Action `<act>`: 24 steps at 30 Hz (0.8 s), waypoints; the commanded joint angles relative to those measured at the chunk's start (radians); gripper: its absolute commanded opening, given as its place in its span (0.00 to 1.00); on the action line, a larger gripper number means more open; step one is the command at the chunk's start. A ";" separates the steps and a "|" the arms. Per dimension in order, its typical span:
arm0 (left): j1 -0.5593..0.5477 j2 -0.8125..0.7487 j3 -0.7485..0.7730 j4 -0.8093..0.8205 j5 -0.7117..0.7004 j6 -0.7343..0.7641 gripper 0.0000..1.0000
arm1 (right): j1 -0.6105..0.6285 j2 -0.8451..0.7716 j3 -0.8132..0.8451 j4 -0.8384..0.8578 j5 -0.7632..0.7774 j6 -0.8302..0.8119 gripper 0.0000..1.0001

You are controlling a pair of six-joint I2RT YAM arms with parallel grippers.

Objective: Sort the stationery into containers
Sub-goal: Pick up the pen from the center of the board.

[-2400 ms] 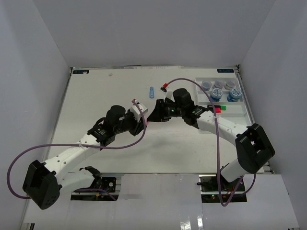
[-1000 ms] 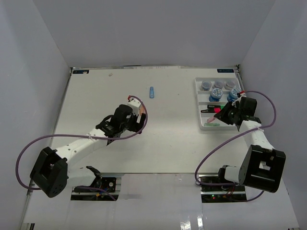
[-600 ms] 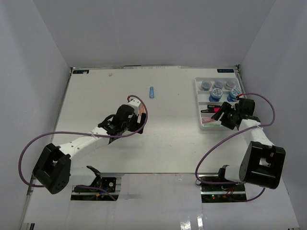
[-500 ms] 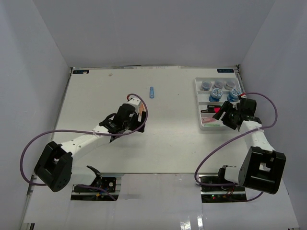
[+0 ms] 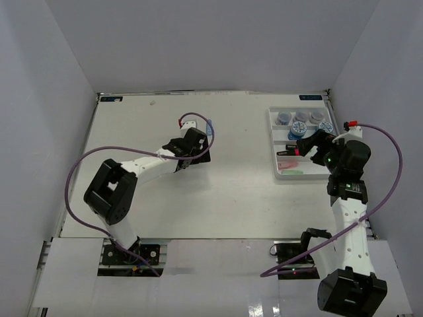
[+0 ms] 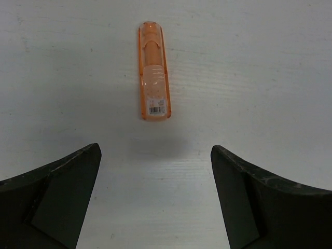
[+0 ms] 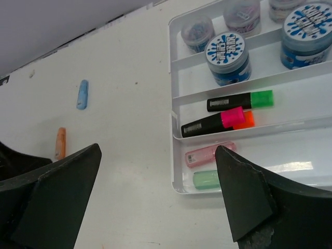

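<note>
Sorting mostly done, by my reading: white tray (image 5: 273, 142) at the far right corner holds the jars (image 7: 228, 52), black highlighters (image 7: 223, 102) and two pastel ones. Orange highlighter (image 6: 153, 78) and blue highlighter (image 7: 82, 94) lie loose toward the mid far edge. Left gripper (image 6: 154, 155) hovers over the orange one, jaws spread, empty; right gripper (image 7: 157, 150) sits beside the tray, jaws spread, empty.

Orange highlighter (image 6: 153, 72) translucent glossy plastic; tray (image 7: 290, 168) glossy white plastic; table (image 6: 259, 78) matt.
</note>
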 commanded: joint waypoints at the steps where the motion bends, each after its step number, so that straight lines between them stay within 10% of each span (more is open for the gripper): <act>1: 0.027 0.060 0.085 -0.041 -0.059 -0.049 0.98 | 0.028 0.005 -0.040 0.072 -0.058 0.026 0.98; 13: 0.090 0.276 0.259 -0.078 0.023 0.004 0.91 | 0.102 -0.027 -0.045 0.095 -0.101 -0.052 0.90; 24: 0.067 0.315 0.262 -0.086 0.033 0.066 0.55 | 0.105 -0.027 -0.054 0.098 -0.115 -0.060 0.90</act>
